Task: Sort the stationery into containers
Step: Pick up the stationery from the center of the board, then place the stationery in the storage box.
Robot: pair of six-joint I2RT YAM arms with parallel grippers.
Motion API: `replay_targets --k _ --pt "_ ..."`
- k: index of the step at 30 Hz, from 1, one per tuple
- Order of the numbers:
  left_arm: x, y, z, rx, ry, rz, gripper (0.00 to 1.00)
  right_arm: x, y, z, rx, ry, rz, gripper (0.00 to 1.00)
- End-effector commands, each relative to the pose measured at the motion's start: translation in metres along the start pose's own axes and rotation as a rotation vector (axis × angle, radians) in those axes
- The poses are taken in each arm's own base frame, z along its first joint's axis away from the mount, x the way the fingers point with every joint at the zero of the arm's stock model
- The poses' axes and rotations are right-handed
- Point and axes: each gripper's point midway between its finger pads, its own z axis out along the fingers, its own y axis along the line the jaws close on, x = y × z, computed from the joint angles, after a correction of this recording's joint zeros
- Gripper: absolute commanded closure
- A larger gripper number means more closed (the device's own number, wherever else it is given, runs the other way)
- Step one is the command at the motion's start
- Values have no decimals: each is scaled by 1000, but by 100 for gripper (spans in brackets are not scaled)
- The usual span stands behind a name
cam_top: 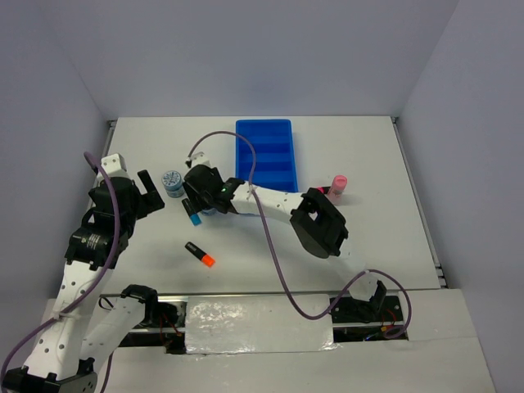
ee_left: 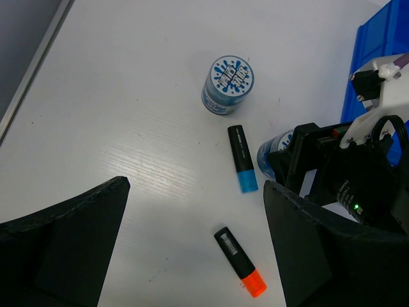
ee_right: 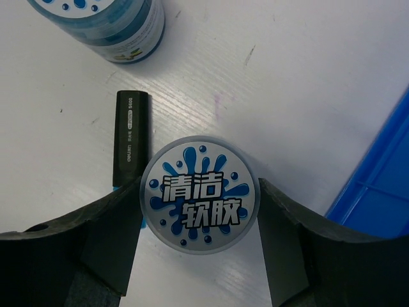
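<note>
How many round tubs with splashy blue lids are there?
2. One tub stands alone left of the blue tray; the second tub sits between the right gripper's fingers. No others show.

Counted two patterned-lid tubs (ee_left: 228,84), two short black markers (ee_left: 241,158), one blue-ended and one orange-ended, one pink cylinder (cam_top: 338,184), and one blue tray (cam_top: 264,155) divided into four compartments.

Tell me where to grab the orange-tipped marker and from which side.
Take the orange-tipped marker by the middle of its black barrel, from straight above, jaws across its width. It lies flat on the table, slanted, with nothing touching it, so both long sides are free.
</note>
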Motion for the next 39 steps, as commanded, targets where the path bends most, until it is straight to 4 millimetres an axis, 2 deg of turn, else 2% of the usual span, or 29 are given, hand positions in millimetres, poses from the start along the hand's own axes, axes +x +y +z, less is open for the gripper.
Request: replay_targets --k 1,2,4,5,7,8,10,11,13,14,17,18,22,27,39 --pt "-16 -4 -4 24 -49 5 1 -54 7 -32 -63 -156 27 100" --pt "-15 -4 -3 23 -48 4 1 -76 6 -51 -82 -208 39 100" --pt "-15 -4 -4 23 -48 4 1 -96 0 -67 -81 -244 41 100" --pt "-15 -4 -4 24 -49 5 1 -110 -3 -81 -84 -275 47 100" --pt "-16 -4 -4 28 -51 4 1 -122 -17 -93 -66 -302 50 100" --pt "-16 -4 -5 28 -52 3 1 -135 -22 -108 -66 -332 59 100" --pt "-16 -5 -5 30 -51 3 0 -140 -42 -115 -39 -338 75 100" --pt "-15 -5 -5 31 -51 3 1 -149 -50 -129 -36 -362 93 100" --pt "-16 -5 -5 34 -53 2 1 -144 -80 -128 2 -349 132 100" --pt "-17 -5 -6 36 -55 1 1 -142 -102 -128 32 -344 156 100" --pt "-16 -6 -5 38 -51 4 1 -137 -132 -127 88 -331 174 100" --pt "-15 -6 -5 39 -49 4 1 -132 -148 -122 118 -320 185 100" --pt "-15 -7 -4 42 -46 7 1 -126 -175 -107 169 -295 183 100" --pt "-14 -6 -3 35 -40 10 1 -115 -188 -74 189 -237 180 100" --pt "-12 -8 0 37 -30 15 1 -91 -190 -45 211 -200 182 100"
